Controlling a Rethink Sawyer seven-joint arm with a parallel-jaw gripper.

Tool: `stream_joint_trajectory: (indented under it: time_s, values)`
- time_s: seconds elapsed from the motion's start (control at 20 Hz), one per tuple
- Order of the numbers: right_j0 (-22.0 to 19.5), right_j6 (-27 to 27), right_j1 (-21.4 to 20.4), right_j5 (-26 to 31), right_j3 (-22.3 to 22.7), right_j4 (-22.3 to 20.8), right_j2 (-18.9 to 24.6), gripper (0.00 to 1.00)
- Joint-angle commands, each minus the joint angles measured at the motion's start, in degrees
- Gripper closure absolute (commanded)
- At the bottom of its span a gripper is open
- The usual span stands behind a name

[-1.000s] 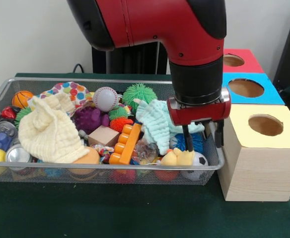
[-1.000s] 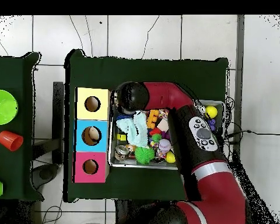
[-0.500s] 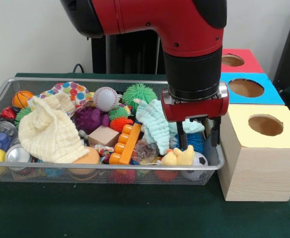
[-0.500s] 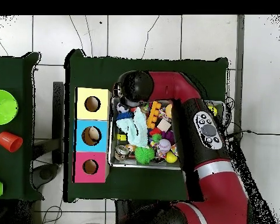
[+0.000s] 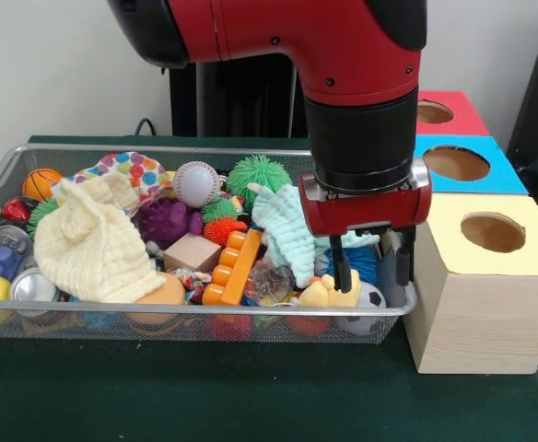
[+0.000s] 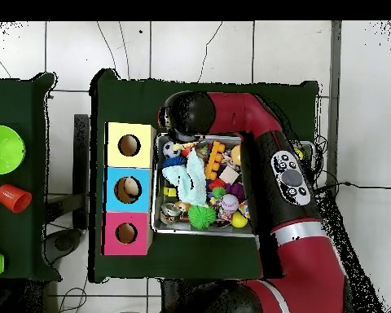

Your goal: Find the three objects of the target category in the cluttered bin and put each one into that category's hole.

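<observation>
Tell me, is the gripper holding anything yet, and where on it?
Nothing is held. The gripper is open, its fingers hanging apart at the bin's corner by the yellow-topped box, one finger in front of the yellow toy without clamping it.

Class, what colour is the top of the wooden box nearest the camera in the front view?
Pale yellow top, clearest in the front view.

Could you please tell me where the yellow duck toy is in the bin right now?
In the front view, the yellow duck toy sits at the wire bin's near right corner, beside the small soccer ball, directly beneath the open gripper.
</observation>
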Motion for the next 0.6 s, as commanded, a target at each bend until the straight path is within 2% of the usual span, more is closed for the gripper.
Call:
stream_joint_trajectory:
  time_s: [0.05, 0.35, 0.6]
  values:
    - [-1.14, -14.81, 0.19, 2.88, 3.96, -3.59, 2.74, 0.0]
    - [-3.22, -13.35, -3.2, 0.63, 11.67, -2.95, 3.03, 0.0]
    - [-4.82, -13.31, -5.31, 0.28, 15.27, -3.38, 3.26, 0.0]
